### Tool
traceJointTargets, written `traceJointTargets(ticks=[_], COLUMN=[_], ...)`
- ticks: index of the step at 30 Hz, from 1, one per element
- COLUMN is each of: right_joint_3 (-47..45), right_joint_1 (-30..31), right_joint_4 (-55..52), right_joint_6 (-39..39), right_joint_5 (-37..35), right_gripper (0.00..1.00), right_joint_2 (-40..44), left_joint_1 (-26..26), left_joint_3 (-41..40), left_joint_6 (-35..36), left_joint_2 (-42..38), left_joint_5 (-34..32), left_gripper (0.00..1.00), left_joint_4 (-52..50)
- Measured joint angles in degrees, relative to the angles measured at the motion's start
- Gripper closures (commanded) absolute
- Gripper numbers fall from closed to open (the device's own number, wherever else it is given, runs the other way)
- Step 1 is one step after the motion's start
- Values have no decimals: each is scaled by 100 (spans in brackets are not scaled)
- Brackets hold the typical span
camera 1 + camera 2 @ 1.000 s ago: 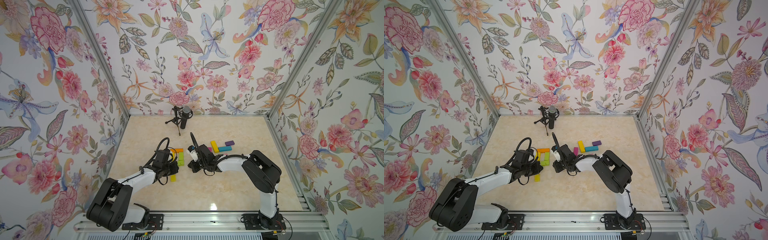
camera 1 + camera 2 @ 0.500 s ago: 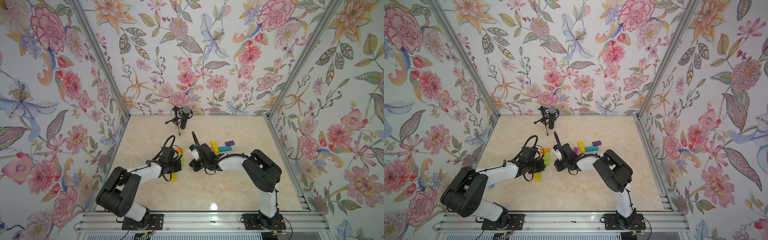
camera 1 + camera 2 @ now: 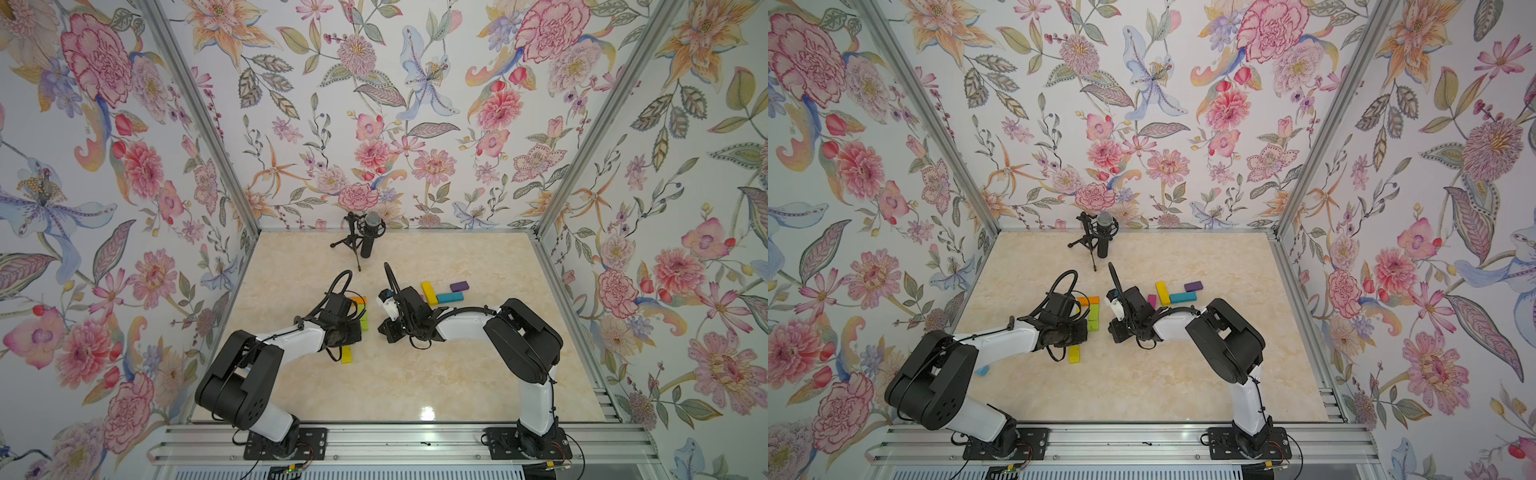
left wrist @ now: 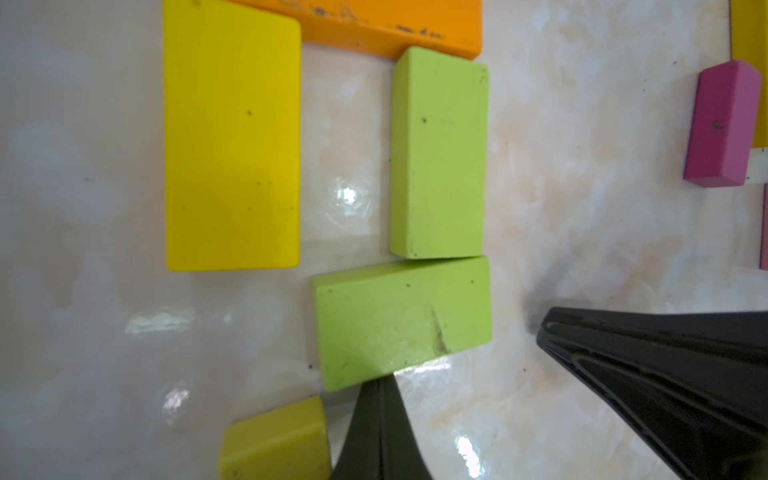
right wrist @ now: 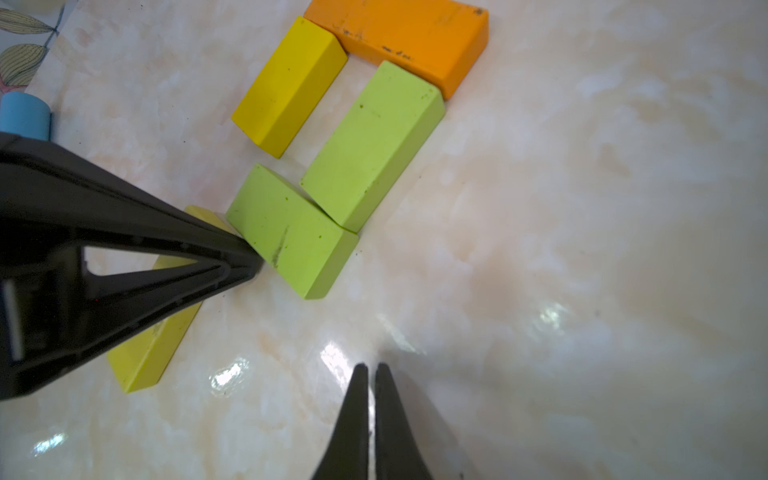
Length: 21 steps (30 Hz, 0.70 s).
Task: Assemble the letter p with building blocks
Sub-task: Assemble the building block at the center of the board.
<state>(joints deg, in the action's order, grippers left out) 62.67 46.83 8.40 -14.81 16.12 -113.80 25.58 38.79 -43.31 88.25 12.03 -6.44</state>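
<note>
Plenty is hidden from above: in both top views the left arm's wrist covers the build at mid-frame, leaving little more than a corner of the orange block (image 3: 360, 300), parts of both lime blocks (image 3: 1093, 311) and, just below, the end of the dull yellow block (image 3: 346, 354). The magenta block (image 3: 1151, 301) peeks out from behind the right arm, and a pale blue piece (image 3: 982, 370) shows beside the left arm in a top view. In the left wrist view the orange block is cut by the upper edge and the dull yellow block by the lower edge, and a yellow scrap in the upper right corner is too cropped to read. Now the count: one orange, one broad yellow block (image 4: 232, 137) and two lime. The first lime block runs parallel to the broad yellow block with a gap between them, and the second lime block (image 4: 401, 324) lies crosswise, touching the first's end. Right of centre on the surface (image 3: 415, 382) lie one long yellow block (image 3: 429, 293), one teal block (image 3: 449, 297) just beside it and one purple block (image 3: 459, 286) nearby. The left claw (image 4: 378, 399) is clenched on nothing, its tip against the second lime block's long side. The right claw (image 5: 371, 374) is clenched and empty too, near that block's short end but apart from it.
</note>
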Motion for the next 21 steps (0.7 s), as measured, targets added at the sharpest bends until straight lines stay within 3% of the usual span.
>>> traceJointTargets(ticks=[21], right_joint_3=[0], right_joint_1=[0], right_joint_4=[28], right_joint_6=[-2], right_joint_5=[107], right_gripper=[93], right_joint_2=[-33], left_joint_1=[20], left_joint_3=[68], left_joint_6=[-4], left_joint_2=[144], left_joint_5=[-94], left_gripper=[100], left_joint_4=[201])
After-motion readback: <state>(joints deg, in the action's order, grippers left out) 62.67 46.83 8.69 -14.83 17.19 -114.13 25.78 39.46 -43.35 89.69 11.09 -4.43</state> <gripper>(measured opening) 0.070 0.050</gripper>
